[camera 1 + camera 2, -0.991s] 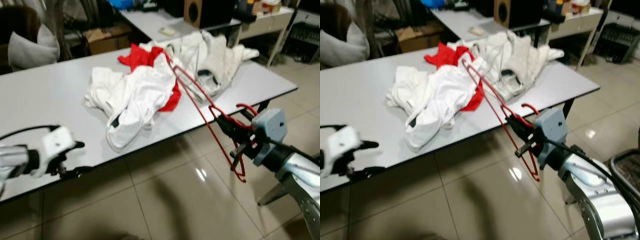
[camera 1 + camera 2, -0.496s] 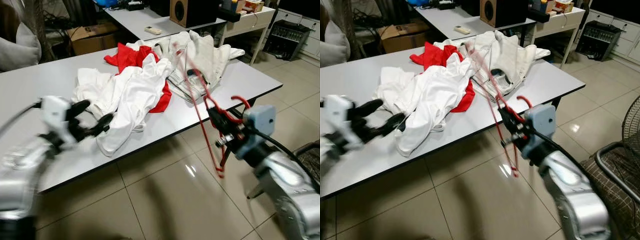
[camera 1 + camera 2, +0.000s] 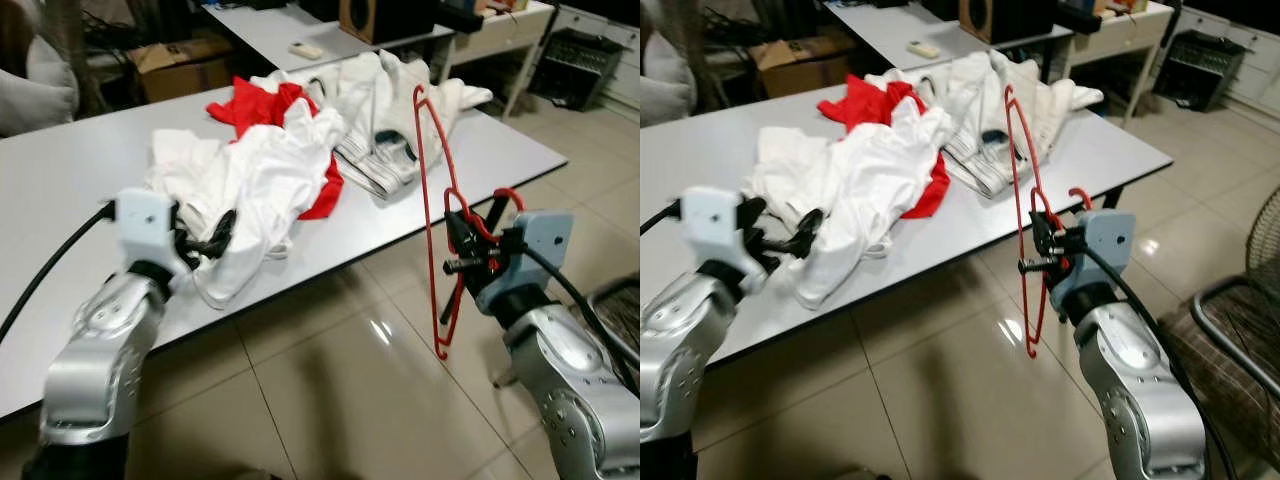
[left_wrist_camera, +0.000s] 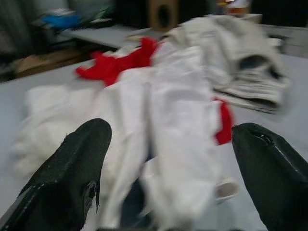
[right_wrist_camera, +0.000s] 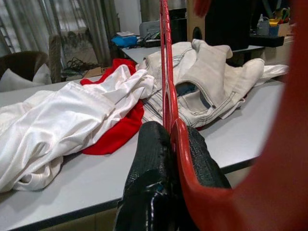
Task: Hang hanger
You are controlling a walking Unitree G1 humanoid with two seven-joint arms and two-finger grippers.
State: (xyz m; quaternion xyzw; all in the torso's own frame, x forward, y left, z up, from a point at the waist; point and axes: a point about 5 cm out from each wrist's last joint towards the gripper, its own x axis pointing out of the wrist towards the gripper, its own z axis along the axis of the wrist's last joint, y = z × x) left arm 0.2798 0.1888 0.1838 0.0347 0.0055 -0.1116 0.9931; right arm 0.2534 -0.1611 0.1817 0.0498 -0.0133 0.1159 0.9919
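The red hanger (image 3: 436, 215) is standing upright at centre right, off the worktop (image 3: 60, 210) edge, the right claw (image 3: 462, 243) clamping its neck. The left claw (image 3: 205, 238), fingers apart, is raised level in front of the white shirt (image 3: 255, 185), well above the worktop.

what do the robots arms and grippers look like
Both arms are silver metal with rounded shells. The left gripper has a white boxy wrist block, the right gripper a grey-blue one. Each carries two long black fingers, and a black cable runs along each arm.
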